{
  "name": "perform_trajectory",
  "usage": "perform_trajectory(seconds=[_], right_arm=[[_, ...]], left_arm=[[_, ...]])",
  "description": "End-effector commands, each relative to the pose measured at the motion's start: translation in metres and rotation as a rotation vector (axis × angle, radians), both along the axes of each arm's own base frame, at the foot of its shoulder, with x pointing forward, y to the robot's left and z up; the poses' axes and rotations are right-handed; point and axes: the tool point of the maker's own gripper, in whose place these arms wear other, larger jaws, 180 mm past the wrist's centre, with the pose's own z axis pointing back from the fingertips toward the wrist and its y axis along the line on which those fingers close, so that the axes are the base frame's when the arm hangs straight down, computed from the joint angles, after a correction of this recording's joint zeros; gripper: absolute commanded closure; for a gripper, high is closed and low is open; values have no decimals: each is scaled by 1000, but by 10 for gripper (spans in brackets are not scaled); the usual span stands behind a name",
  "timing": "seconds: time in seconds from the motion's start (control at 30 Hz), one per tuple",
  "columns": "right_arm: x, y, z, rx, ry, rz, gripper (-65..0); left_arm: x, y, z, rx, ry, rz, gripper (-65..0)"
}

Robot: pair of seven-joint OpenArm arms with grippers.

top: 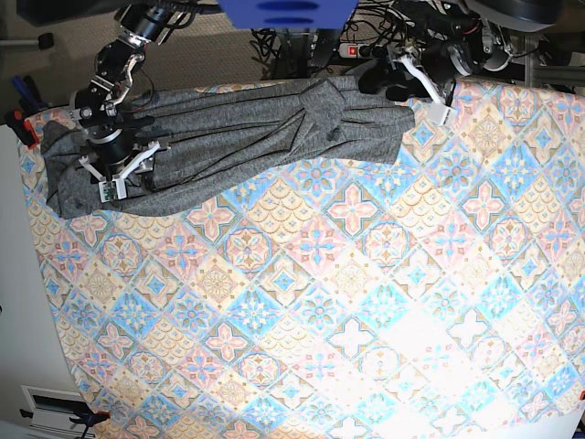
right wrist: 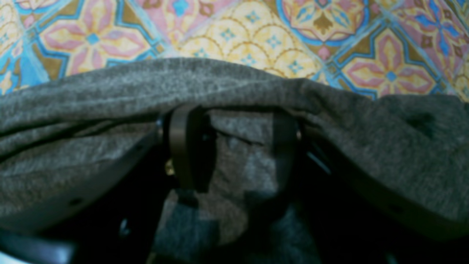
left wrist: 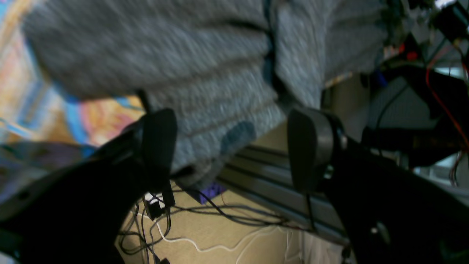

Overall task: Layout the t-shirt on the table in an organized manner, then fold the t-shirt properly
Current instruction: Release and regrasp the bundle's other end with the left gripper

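The dark grey t-shirt (top: 265, 128) lies stretched and rumpled along the far edge of the table (top: 366, 302), from the left side to past the middle. My left gripper (top: 402, 87) is at the shirt's right end. In the left wrist view the left gripper (left wrist: 234, 146) is open, and a hanging edge of the t-shirt (left wrist: 165, 47) shows between its fingers (left wrist: 159, 146), close to one of them. My right gripper (top: 119, 169) is above the shirt's left end. In the right wrist view its fingers (right wrist: 187, 146) stand apart, with the t-shirt (right wrist: 110, 91) lying below their tips.
Past the far table edge, an aluminium rail (left wrist: 263, 172) and loose cables (left wrist: 205, 220) run below the hanging cloth. A power strip (top: 352, 50) lies behind the table. An orange clamp (top: 20, 123) sits at the left edge. The patterned tablecloth (right wrist: 238, 33) spreads out in front of the shirt.
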Motion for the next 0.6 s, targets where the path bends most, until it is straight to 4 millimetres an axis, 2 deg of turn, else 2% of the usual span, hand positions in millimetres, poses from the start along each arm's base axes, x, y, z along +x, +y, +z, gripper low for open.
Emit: perform_trajectory(seconds=[0.0,0.13,0.27,0.33,0.5,0.57], right_arm=[[9,-2,15,-6,-55,4,-290],[8,-2,14,-6,-54,4,-290],[8,-2,14,-6,-54,4,-289],[8,-2,14,-6,-54,4,-289],[9,-1,15,-7,-56,8,-289],[9,-2,16,-8,-58,6,-289]], left_arm=[[-1,5,1,14,-2,4,-461],[3,13,1,38,-9,15,-461],[2,26,-8,116,16,35,-461],[13,29,-11,158,2,40,-461],[30,3,-24,181,9,-9,-461],[34,-15,-26,170,10,-36,-461]])
